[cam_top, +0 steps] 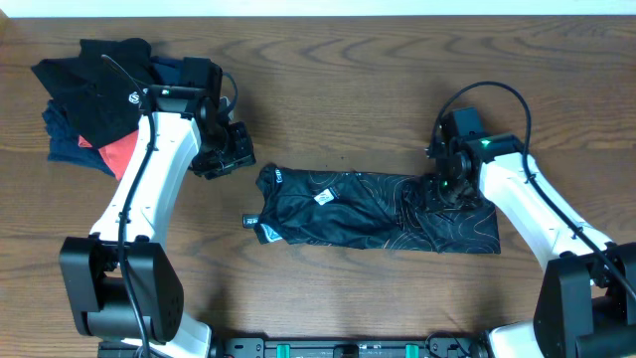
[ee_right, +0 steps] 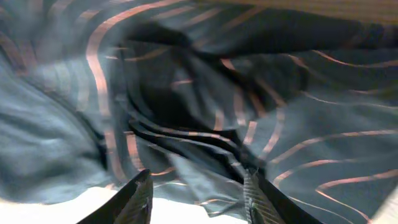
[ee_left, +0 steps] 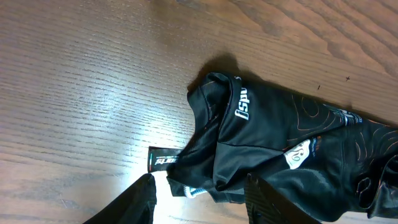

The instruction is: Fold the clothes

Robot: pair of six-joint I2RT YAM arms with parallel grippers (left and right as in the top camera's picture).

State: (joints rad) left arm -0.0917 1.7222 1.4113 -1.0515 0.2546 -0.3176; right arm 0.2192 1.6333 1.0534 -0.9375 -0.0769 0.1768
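Lying along middle of wood-grain counter (cam_top: 328, 288), black jersey (cam_top: 358, 214) formed long rumpled band: thin glossy fabric, fine copper contour lines, white lettering on collar. Left pincer (ee_left: 200, 198) hung near collar end, fingers spread, gripping nothing. Right pincer (ee_right: 196, 193) sat low on opposite end, fingers spread over creased folds, not clamped. Dark and coral clothes heap (cam_top: 94, 99) sat at far left corner.

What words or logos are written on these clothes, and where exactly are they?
"spo": white letters on the collar of the black jersey; the rest curls out of sight.
Too blurred to read: white lettering on the black tag beside the jersey.
Too small to read: the white patch on the jersey.
No readable letters: the small white logo on the black top.
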